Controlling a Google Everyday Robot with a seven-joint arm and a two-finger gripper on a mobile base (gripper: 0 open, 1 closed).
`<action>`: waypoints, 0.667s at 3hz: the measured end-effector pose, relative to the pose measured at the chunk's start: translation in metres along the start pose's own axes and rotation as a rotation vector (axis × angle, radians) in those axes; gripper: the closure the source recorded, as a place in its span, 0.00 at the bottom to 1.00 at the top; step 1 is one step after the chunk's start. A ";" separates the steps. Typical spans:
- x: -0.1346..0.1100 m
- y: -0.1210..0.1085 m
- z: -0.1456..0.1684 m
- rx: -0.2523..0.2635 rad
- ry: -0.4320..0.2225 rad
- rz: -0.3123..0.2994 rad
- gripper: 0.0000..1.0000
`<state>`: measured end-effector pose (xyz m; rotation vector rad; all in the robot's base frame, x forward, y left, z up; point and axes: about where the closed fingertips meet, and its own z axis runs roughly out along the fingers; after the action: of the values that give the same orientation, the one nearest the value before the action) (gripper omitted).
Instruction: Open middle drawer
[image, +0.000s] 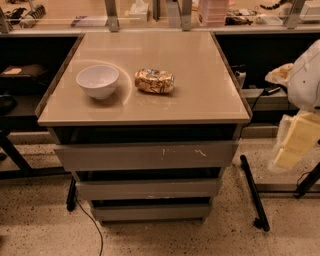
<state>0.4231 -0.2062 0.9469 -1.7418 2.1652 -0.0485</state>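
The cabinet has three stacked grey-brown drawer fronts under a tan top. The middle drawer (147, 189) is the plain front of medium width, set below the widest front with pale scratch marks (145, 155) and above the narrowest front (150, 212). It looks closed, roughly in step with the others. My gripper (295, 142), pale yellow under a white arm, hangs at the right edge of the view, to the right of the cabinet and apart from it, higher than the cabinet top.
A white bowl (97, 81) and a patterned drink can (154, 81) sit on the cabinet top (200, 95). A black stand leg (254, 192) lies on the floor right of the cabinet. A cable (92, 225) trails at the lower left. Shelves and clutter run along the back.
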 end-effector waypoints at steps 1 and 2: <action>0.015 0.028 0.049 -0.019 -0.079 -0.018 0.00; 0.039 0.050 0.111 -0.023 -0.152 -0.044 0.00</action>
<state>0.4026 -0.2093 0.8208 -1.7456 2.0266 0.0947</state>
